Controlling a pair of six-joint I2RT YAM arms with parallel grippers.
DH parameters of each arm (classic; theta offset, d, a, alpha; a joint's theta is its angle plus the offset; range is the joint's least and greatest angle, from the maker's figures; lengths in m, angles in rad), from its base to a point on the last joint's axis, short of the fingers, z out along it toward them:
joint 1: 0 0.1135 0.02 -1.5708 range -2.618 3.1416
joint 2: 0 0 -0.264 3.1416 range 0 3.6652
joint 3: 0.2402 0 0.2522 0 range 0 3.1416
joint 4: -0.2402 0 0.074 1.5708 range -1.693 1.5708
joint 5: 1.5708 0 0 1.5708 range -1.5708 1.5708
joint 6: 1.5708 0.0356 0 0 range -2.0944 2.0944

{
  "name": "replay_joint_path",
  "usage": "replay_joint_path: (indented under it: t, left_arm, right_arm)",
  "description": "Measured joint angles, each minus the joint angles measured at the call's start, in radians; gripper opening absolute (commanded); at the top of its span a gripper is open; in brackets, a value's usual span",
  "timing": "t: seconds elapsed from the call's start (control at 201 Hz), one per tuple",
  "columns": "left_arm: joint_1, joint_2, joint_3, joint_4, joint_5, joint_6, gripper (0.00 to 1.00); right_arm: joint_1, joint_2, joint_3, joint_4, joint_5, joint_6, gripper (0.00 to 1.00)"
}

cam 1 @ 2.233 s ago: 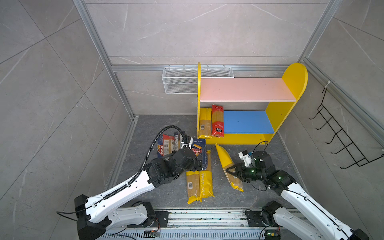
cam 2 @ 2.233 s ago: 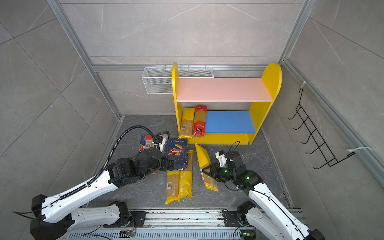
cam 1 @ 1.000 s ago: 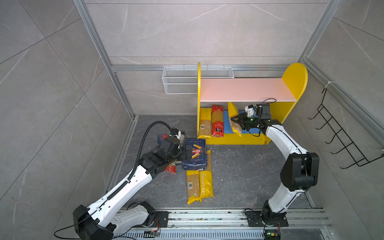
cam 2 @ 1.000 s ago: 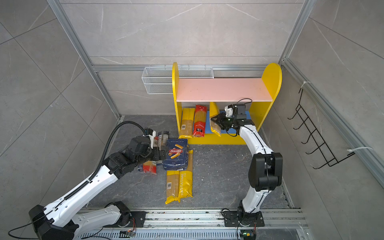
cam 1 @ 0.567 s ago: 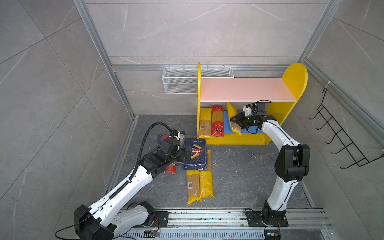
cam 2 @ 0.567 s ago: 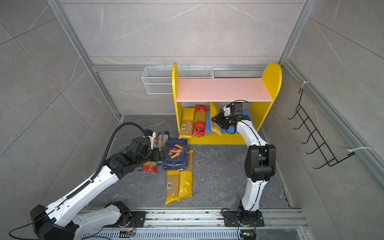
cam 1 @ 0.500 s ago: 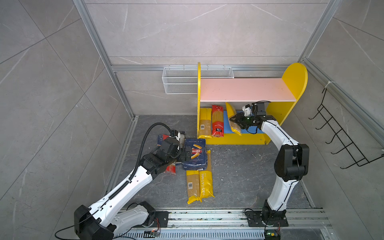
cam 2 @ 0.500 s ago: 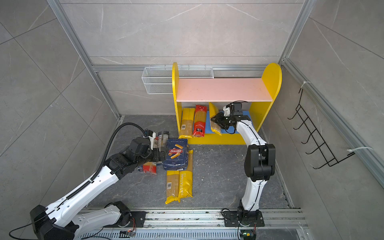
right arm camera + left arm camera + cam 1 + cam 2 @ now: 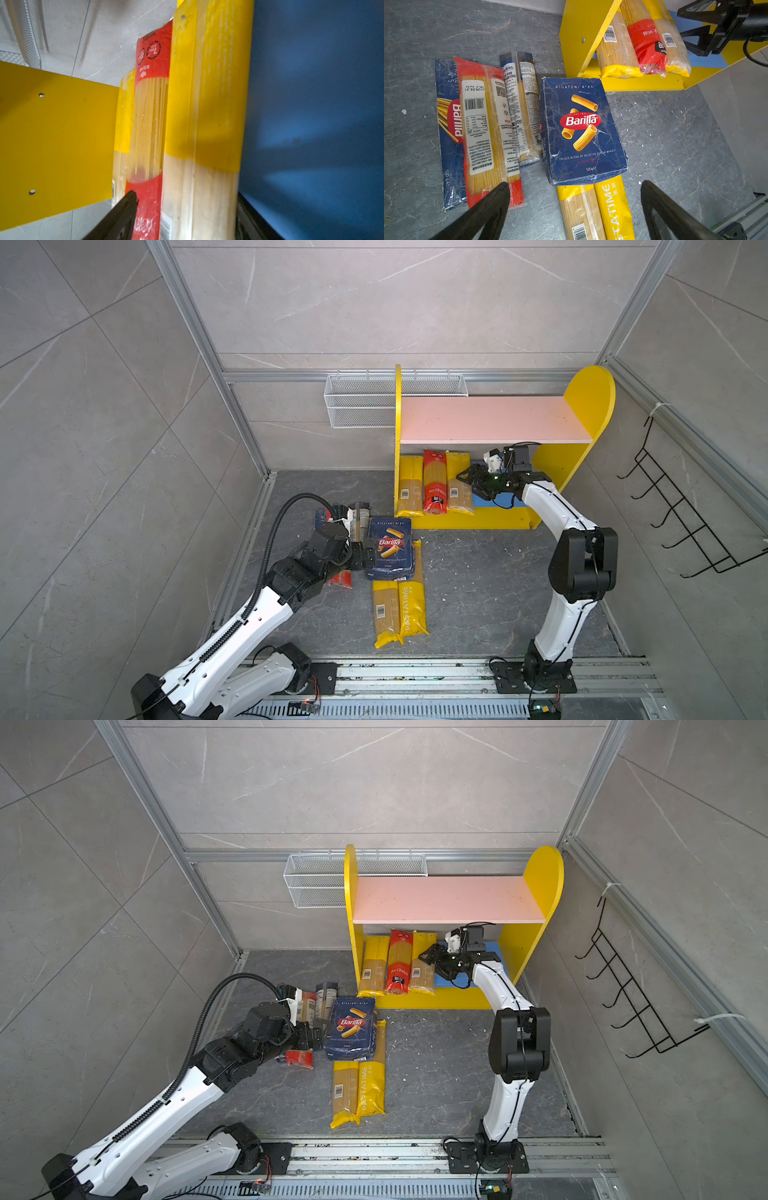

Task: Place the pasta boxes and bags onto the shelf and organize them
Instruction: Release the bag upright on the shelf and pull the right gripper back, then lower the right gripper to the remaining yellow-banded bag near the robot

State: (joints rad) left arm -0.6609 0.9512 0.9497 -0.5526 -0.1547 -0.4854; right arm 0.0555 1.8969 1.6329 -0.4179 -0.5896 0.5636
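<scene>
Mia: What do the things sit on?

Tom: A dark grey, stone-look worktop (image 9: 478,593). Pale grey tile walls stand on three sides. A metal rail (image 9: 415,672) runs along the front edge.

Mia: Where is the shelf?

Tom: The shelf (image 9: 590,398) stands at the back edge, near the right back corner. It has a pink board (image 9: 486,418) on top and a blue board (image 9: 494,948) low down. A white wire basket (image 9: 357,406) hangs on the back wall. A black hook rack (image 9: 681,522) hangs on the right wall.

Mia: Where is room to move?

Tom: The widest bare grey patch is the right half, between shelf and rail. The pile lies nearer the left edge.

Mia: How many packs?

Tom: Two blue boxes and seven bags. Three bags lie side by side at the left end of the blue board: the yellow end bag (image 9: 409,489), the red middle bag (image 9: 434,481) and the yellow inner bag (image 9: 459,485). On the worktop, the rigatoni box (image 9: 390,547) rests on the ends of the plain yellow bag (image 9: 386,610) and the PASTATIME bag (image 9: 411,601). Just beside it lie the dark bag (image 9: 521,108) and the red-and-clear bag (image 9: 481,135). That red bag partly covers the spaghetti box (image 9: 450,124).

Mia: And the tools?

Tom: The right tool (image 9: 468,485) is spread open, one finger on each side of the yellow inner bag, not pinching it. The left tool (image 9: 363,554) gapes wide, holds nothing, and hangs just beside the rigatoni box.
</scene>
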Motion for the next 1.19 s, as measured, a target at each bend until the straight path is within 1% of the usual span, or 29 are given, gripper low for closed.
replay_joint_path:
  t: [0.085, 0.259, 0.463, 0.553, 0.662, 0.787, 0.936, 1.085, 1.195]
  left_arm:
    - [0.000, -0.021, -0.009, 0.000, 0.000, -0.007, 1.00]
    - [0.000, -0.079, -0.044, -0.009, 0.000, -0.033, 1.00]
    - [0.000, -0.174, -0.107, -0.039, 0.001, -0.070, 1.00]
    - [0.000, -0.212, -0.141, -0.050, 0.003, -0.088, 1.00]
    - [0.000, -0.249, -0.193, -0.053, 0.010, -0.118, 1.00]
    - [0.000, -0.268, -0.251, -0.054, 0.026, -0.149, 1.00]
    - [0.000, -0.290, -0.298, -0.059, 0.034, -0.188, 1.00]
    - [0.000, -0.330, -0.320, -0.072, 0.034, -0.218, 1.00]
    - [0.000, -0.356, -0.335, -0.084, 0.030, -0.240, 1.00]
  right_arm:
    - [0.000, -0.066, -0.033, -0.012, 0.012, -0.018, 0.75]
    - [0.000, -0.252, -0.133, -0.034, 0.037, -0.051, 0.77]
    - [0.005, -0.418, -0.297, -0.062, 0.063, -0.068, 0.78]
    - [0.035, -0.479, -0.390, -0.083, 0.089, -0.070, 0.78]
    - [0.125, -0.560, -0.497, -0.119, 0.135, -0.071, 0.78]
    - [0.270, -0.658, -0.602, -0.136, 0.190, -0.065, 0.78]
    - [0.414, -0.759, -0.737, -0.121, 0.230, -0.018, 0.79]
    - [0.520, -0.780, -0.839, -0.085, 0.280, 0.038, 0.80]
    - [0.617, -0.753, -0.879, -0.043, 0.320, 0.077, 0.81]
